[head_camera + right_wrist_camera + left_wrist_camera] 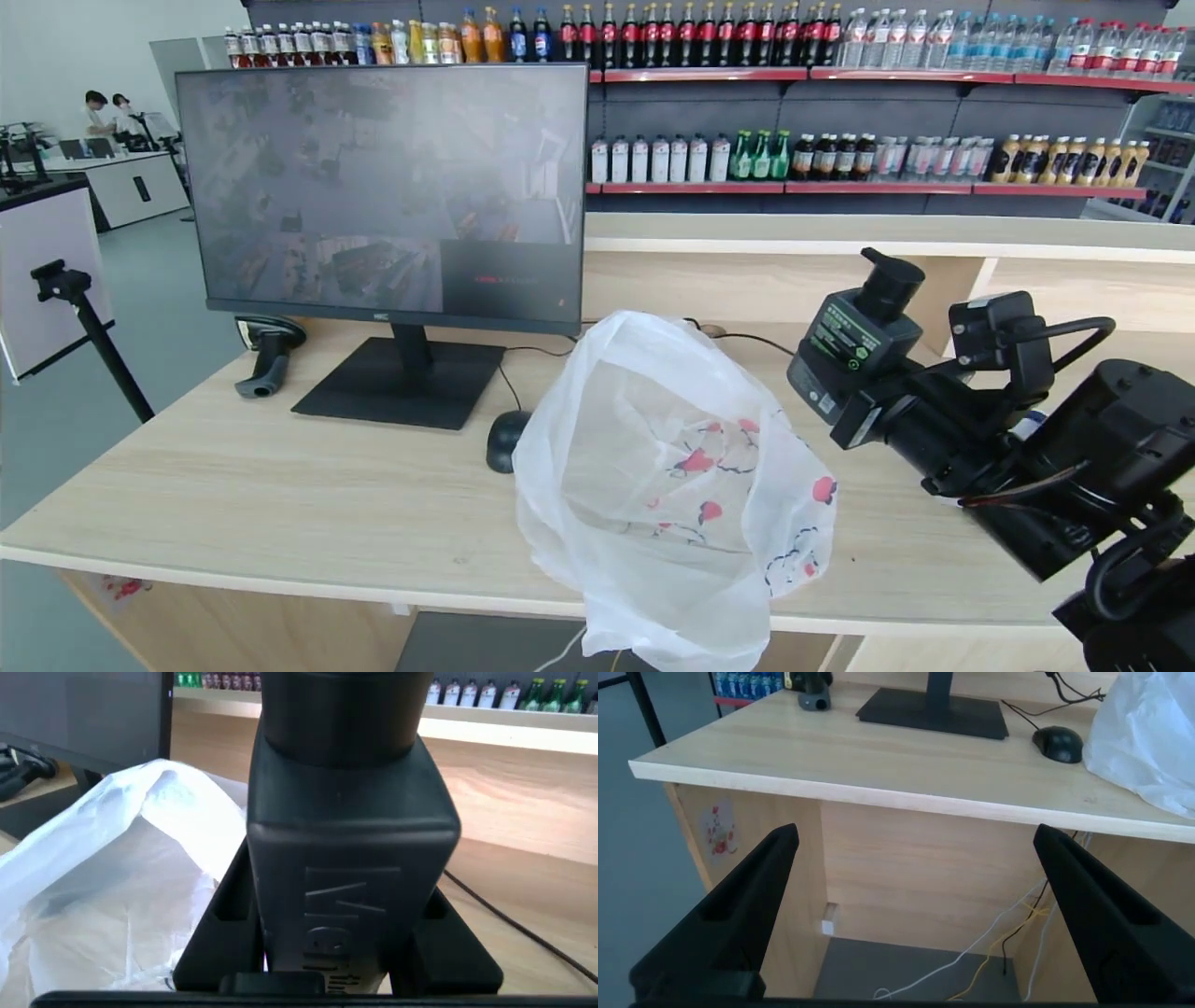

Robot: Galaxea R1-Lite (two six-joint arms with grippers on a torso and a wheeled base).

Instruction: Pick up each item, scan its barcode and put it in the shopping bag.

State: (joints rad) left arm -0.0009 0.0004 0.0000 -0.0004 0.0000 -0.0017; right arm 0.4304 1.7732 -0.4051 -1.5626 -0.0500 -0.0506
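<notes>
- One shopping bag point(672, 485), one scanner point(266, 359) on the surface point(280, 495).
- One dark bottle point(854, 350) clamped in right tool point(864, 415), right of bag.
- Left wrist view: left tool point(915, 835) spread wide, empty.

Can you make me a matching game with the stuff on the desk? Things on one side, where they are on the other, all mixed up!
Things:
1. black bottle
2. shopping bag
3. mouse
4. scanner

Places:
A. between the monitor stand and the bag
B. at the front edge of the counter
C. held in the right gripper, above the counter
D. on the robot's left of the monitor stand

Pairs: 1-C, 2-B, 3-A, 4-D
</notes>
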